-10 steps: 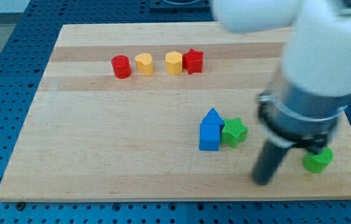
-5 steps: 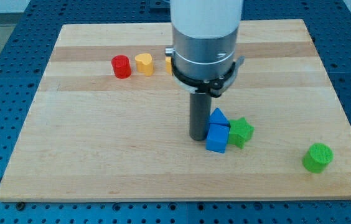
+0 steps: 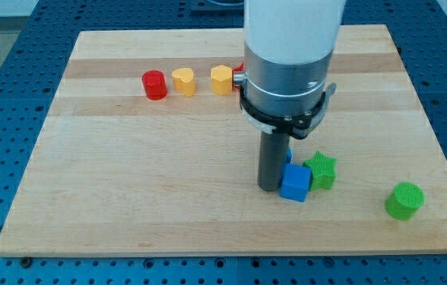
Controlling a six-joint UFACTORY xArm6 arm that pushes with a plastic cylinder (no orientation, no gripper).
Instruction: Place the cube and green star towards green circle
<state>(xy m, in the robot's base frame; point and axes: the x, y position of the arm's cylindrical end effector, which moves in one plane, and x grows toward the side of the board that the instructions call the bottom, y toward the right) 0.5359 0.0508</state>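
Note:
My tip rests on the board just left of the blue cube and touches it. A second blue block is mostly hidden behind the rod, above the cube. The green star sits against the cube's right side. The green circle, a short cylinder, stands apart near the board's bottom right, to the right of the star.
Near the view's top stand a red cylinder, a yellow heart-like block and a yellow block in a row. A red block is mostly hidden behind the arm. The wooden board has edges all round.
My tip swung from the right of the blocks to their left, then slid right, pushing the blue cube and green star a little toward the green circle.

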